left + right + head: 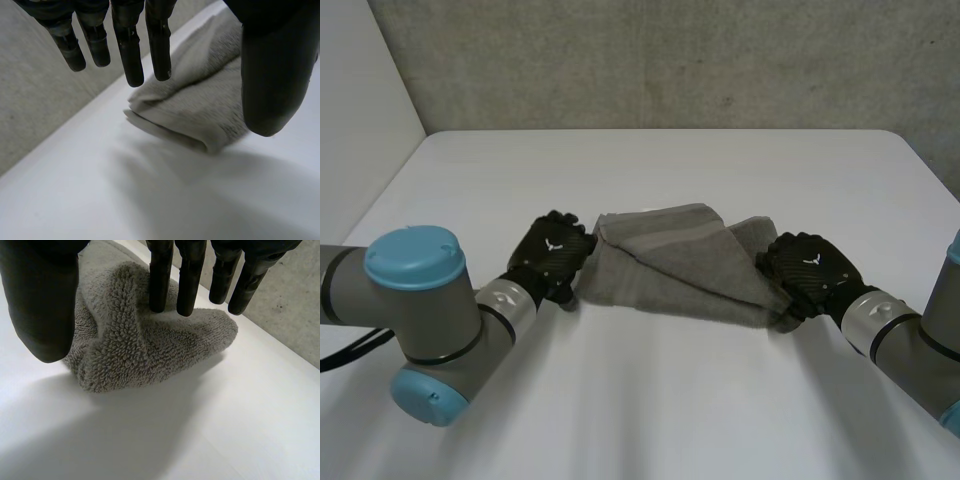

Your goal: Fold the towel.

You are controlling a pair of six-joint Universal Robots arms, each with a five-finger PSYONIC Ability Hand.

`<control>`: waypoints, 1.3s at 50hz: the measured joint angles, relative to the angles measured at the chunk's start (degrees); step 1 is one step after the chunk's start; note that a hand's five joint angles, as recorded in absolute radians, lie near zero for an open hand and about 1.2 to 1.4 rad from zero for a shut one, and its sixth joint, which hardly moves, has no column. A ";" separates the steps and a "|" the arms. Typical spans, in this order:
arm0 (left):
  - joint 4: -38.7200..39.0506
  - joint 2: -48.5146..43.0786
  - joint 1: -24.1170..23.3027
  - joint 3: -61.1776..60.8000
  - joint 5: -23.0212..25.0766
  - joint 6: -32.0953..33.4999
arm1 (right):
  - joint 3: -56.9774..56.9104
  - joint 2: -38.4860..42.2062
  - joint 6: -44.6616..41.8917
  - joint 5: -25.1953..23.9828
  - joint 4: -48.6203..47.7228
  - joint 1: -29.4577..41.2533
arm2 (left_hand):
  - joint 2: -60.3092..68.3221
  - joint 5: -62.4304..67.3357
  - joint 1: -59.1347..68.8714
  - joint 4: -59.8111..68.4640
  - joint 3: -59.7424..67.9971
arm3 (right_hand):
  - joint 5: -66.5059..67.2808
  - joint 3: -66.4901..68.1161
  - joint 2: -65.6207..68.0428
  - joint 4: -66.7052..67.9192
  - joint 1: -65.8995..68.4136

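The towel (680, 265) is lying in a loose, lumpy bundle between the two hands, directly on the white table (650, 160) rather than in any bin or basket. It is looking partly folded: one layer is lying doubled over another, with a slanting flap running across the top toward the right hand (808, 268). The edges are not lining up and the end by the right hand is bunching into a ridge. So I am judging the task as roughly midway, with a first fold made and squaring up, flattening and probably another fold left to do.

The left hand (552, 255) is sitting at the towel's near end on its side. In the left wrist view its fingers (159, 45) are hanging straight and spread, with its thumb (275, 75) well apart from them. The rolled towel end is lying below, between thumb and fingertips, and the hand is not gripping it.

The right hand is sitting at the opposite end. In the right wrist view its fingers (161, 280) are reaching down straight onto the bunched ridge, seemingly touching the pile. Its thumb (45, 305) is standing apart on the other side of the ridge, so the hand is looking open around the cloth rather than pinching it.
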 measured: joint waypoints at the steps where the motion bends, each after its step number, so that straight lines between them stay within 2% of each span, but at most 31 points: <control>1: -0.19 -0.26 -0.01 0.12 0.03 0.01 | -0.01 0.02 -0.01 0.09 0.02 0.04 | 0.00 0.25 0.00 0.00 0.00 | 0.00 0.01 0.00 0.00 0.00; 20: -1.26 -7.74 0.01 5.59 0.30 0.26 | 0.00 0.41 -0.37 0.43 0.00 0.14 | 0.55 1.22 0.37 0.00 0.00 | 0.00 0.00 0.00 0.00 0.00; 32: -3.57 -9.45 0.00 8.44 1.86 -0.07 | -0.07 0.69 -0.48 0.41 -0.02 0.13 | 16.80 8.67 15.09 0.00 0.00 | 0.00 0.01 0.00 0.00 0.00; 47: -15.94 -7.64 0.14 12.32 1.93 -4.95 | -0.50 1.84 -0.57 0.34 -0.02 0.20 | 16.54 16.22 15.14 0.00 0.00 | -0.01 0.00 0.00 0.00 0.00; 65: -16.77 -7.44 0.24 15.84 1.40 -6.84 | -0.61 2.26 -0.57 0.25 -0.02 0.18 | 15.97 16.22 14.90 0.00 0.00 | 0.00 0.00 0.00 0.00 0.00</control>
